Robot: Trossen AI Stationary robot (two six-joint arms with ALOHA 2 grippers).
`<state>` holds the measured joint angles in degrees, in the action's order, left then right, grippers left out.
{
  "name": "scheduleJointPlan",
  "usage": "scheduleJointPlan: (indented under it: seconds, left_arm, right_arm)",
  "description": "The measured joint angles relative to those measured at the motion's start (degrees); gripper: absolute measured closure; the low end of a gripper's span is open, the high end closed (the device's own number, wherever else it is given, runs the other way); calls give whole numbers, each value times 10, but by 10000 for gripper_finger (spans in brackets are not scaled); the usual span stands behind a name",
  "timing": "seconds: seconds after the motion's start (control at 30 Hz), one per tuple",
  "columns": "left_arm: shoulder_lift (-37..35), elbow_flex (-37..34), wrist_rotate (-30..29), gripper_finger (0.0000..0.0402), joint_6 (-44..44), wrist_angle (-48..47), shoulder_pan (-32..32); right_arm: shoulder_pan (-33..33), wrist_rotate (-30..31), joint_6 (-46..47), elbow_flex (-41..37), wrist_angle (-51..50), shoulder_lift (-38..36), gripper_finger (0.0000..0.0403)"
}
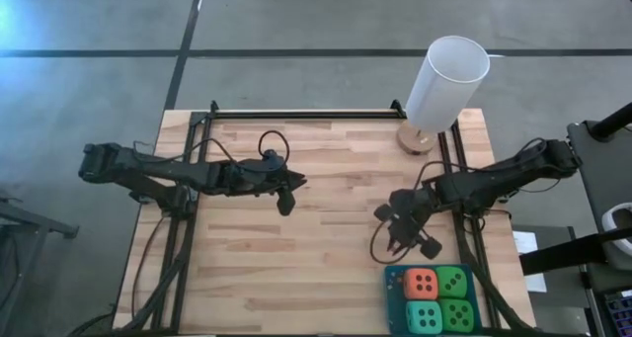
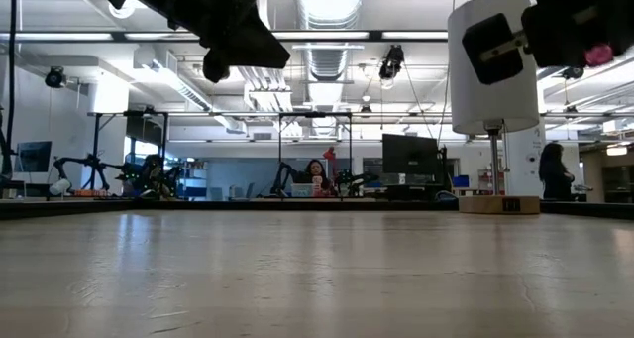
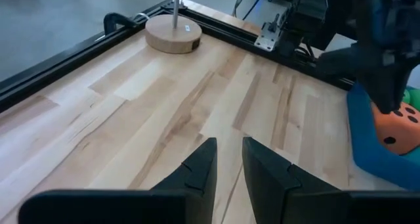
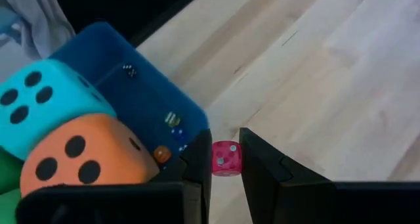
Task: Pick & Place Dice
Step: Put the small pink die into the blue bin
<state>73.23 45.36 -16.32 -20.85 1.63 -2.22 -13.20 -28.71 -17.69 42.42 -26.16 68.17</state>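
The table carries a lamp at its far edge and a blue tray just below the right gripper. In the tray sit four big dice: orange, turquoise and two green. The right gripper pinches a tiny pink die right beside the tray, while the left gripper, well apart from them, hovers narrowly parted and holds nothing.

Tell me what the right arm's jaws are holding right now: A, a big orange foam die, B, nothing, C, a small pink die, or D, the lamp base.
C: in the right wrist view a small pink die sits pinched between the right gripper jaws, beside the blue tray holding the big dice.
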Motion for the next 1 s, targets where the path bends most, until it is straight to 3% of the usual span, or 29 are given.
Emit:
scheduleJointPlan:
  seconds: [0.6, 1.0]
  left_arm:
    - [0, 0, 34, 323, 18, 0, -3]
    - [0, 0, 44, 323, 29, 3, -3]
  right_arm:
    - [-44, -50, -7, -83, 115, 5, 350]
    - [-46, -49, 10, -130, 181, 5, 304]
